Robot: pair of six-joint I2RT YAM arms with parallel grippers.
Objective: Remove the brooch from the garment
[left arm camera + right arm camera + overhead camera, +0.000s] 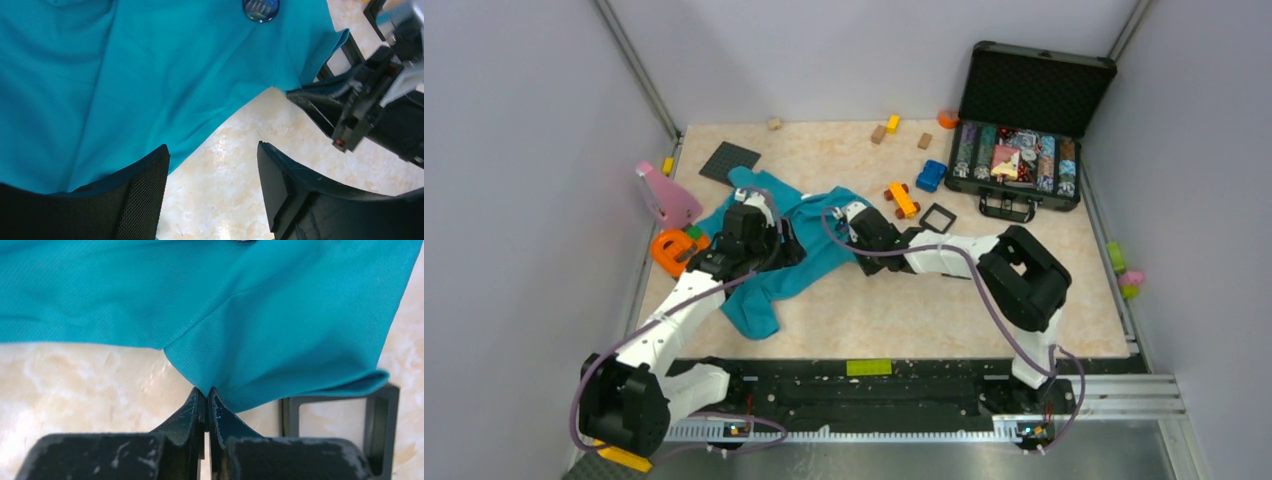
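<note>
The teal garment [809, 262] lies crumpled on the table's left half. In the left wrist view it [125, 75] fills the upper left, and the small round blue brooch [260, 8] is pinned on it at the top edge. My left gripper [211, 147] is open and empty, one finger over the cloth's edge and the other over bare table; it sits over the garment in the top view [769, 235]. My right gripper [206, 390] is shut on the garment's [280, 330] edge and shows in the top view [844, 215]. I cannot make out the brooch in the top view.
A black square frame [938, 217] lies right of the garment, just beside my right fingers [340, 415]. A blue toy car [931, 176], an orange toy [902, 199], an open black case [1022, 160], a dark grey plate [729, 161] and a pink piece [667, 195] stand around.
</note>
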